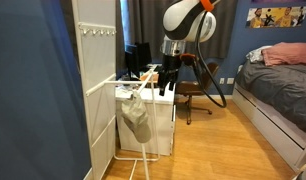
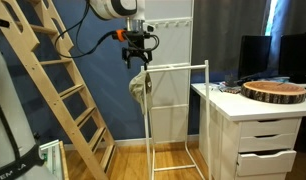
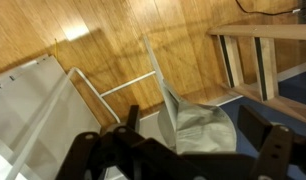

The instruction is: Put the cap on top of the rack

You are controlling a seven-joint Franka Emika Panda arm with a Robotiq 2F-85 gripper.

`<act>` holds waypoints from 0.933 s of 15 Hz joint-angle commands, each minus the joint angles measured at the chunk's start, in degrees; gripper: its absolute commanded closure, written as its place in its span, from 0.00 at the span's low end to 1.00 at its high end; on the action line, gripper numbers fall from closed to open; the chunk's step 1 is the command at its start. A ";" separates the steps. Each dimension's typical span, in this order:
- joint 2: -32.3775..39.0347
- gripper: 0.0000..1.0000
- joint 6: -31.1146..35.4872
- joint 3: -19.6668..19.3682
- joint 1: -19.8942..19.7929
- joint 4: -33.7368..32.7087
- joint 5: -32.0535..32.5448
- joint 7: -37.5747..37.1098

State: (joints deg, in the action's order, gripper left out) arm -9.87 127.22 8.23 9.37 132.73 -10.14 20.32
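A grey-green cap (image 2: 141,90) hangs from the corner of the white tube rack (image 2: 179,66), at the end of its top bar. It also shows in an exterior view (image 1: 139,118), drooping below the rack's rail (image 1: 115,82). My gripper (image 2: 139,58) hovers just above the cap and the rack's corner; in an exterior view (image 1: 169,72) it stands a little apart from the cap. In the wrist view the cap (image 3: 205,132) lies below, between the two wide-spread fingers of the gripper (image 3: 193,117). The gripper is open and holds nothing.
A wooden ladder (image 2: 63,90) leans close behind the arm. A white drawer desk (image 2: 255,130) with a round wooden slab (image 2: 275,91) stands beside the rack. A white panel (image 1: 97,70), a chair (image 1: 198,90) and a bed (image 1: 278,90) surround a wooden floor.
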 commanded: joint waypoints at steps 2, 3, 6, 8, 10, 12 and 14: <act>0.44 0.00 4.56 -1.41 1.44 2.29 -5.61 7.35; 0.57 0.00 6.11 -1.67 1.88 3.18 -7.68 10.00; 0.56 0.00 7.11 -1.82 2.20 3.85 -8.80 11.71; 1.28 0.00 8.45 -2.02 2.94 3.32 -10.45 15.50; 3.62 0.00 11.97 -2.03 3.76 2.19 -12.47 20.87; 5.53 0.00 15.75 -2.03 4.76 1.44 -16.99 27.12; 7.67 0.00 17.70 -1.90 5.26 0.47 -23.06 33.94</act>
State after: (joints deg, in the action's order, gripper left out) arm -6.29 141.92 6.87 13.12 135.73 -25.49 45.06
